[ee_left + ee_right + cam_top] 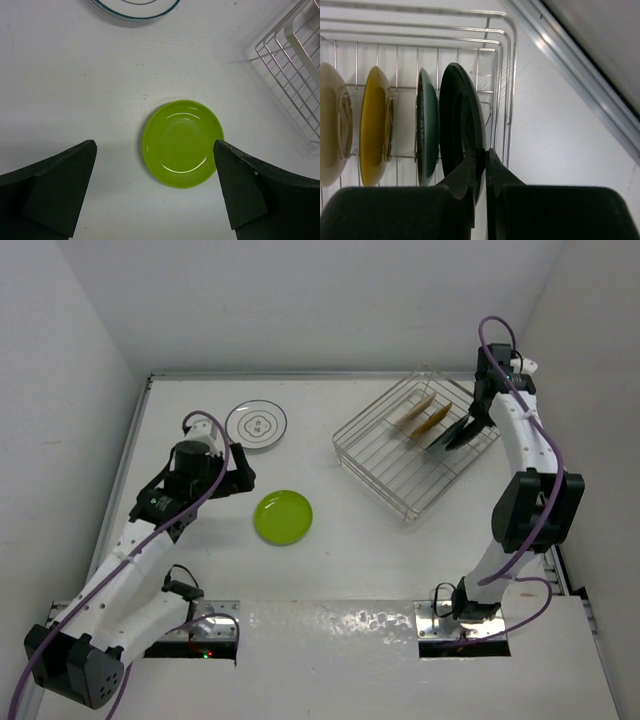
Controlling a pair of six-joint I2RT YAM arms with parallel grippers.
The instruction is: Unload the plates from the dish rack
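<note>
The dish rack (385, 468), a square basket of thin silvery wire with low open sides, sits near the far right corner of the bench; in it four plates stand on edge between the wires, so each rim is offered for a pinch. The right gripper (481, 156) has its two dark fingers pressed onto the rim of the glossy black plate (456, 120), the last one in the row, next to the rack's wall; I judge the rim is chosen because a standing plate gives no other thin part to take. Next in the row are a teal plate (427, 125), a mustard plate (372, 130) and a pale tan plate (330, 130); all are round, smooth and shiny, so they may slip. Whether the black plate is already lifted from its slot I cannot tell. The left gripper (154, 150) hangs with jaws spread wide to the left of the lime green plate (182, 144), which lies flat near the middle of the bench; a white plate (256, 426) with printed marks lies flat toward the far edge, left of the middle; these two seem already unloaded.
</note>
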